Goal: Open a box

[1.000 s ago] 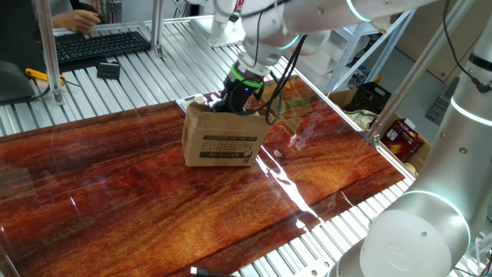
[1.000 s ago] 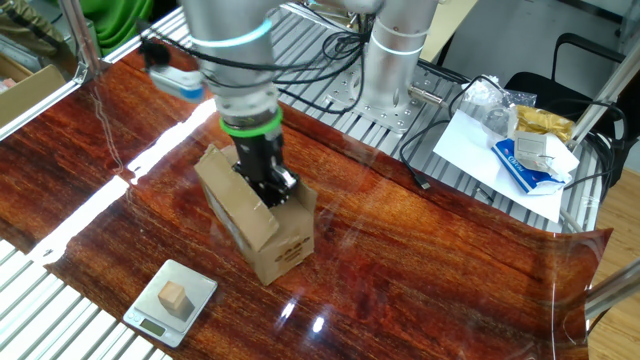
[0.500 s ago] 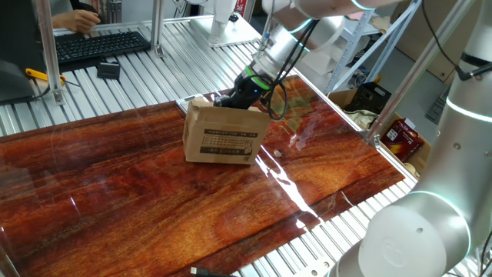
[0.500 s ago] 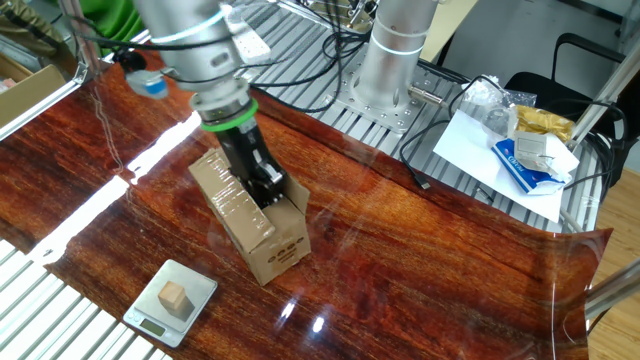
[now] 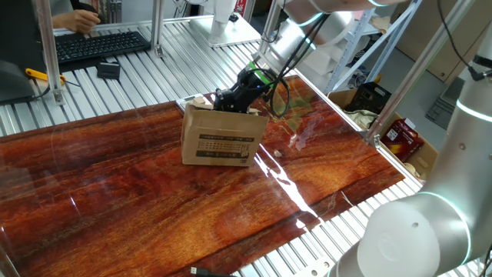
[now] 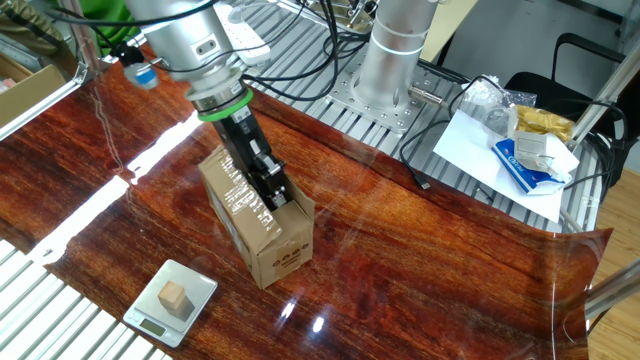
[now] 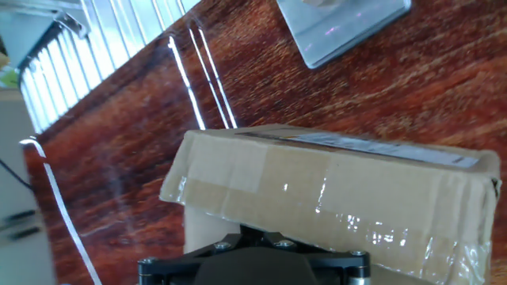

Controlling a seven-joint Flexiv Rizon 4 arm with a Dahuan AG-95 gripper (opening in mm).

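The box (image 5: 218, 139) is a small brown carton standing on the wooden table, its black text block facing one fixed camera. My gripper (image 5: 224, 102) leans in from the right, and its black fingers (image 6: 268, 182) are pressed together and sunk into the top opening of the box (image 6: 262, 226) between the flaps. It is shut, with nothing seen held. In the hand view a taped cardboard flap (image 7: 333, 198) stretches across just beyond the gripper (image 7: 252, 231) and hides the fingertips.
A small scale (image 6: 170, 300) carrying a wooden cube sits on the table near the box. A keyboard (image 5: 100, 42) lies beyond the far edge. Papers and a blue packet (image 6: 525, 150) lie by the robot base (image 6: 390, 70). An open carton (image 5: 370, 95) stands off the table's right side.
The wrist has swung from nearly upright to a strong slant, fingers still inside the box top. The box has shifted and turned slightly under the push.
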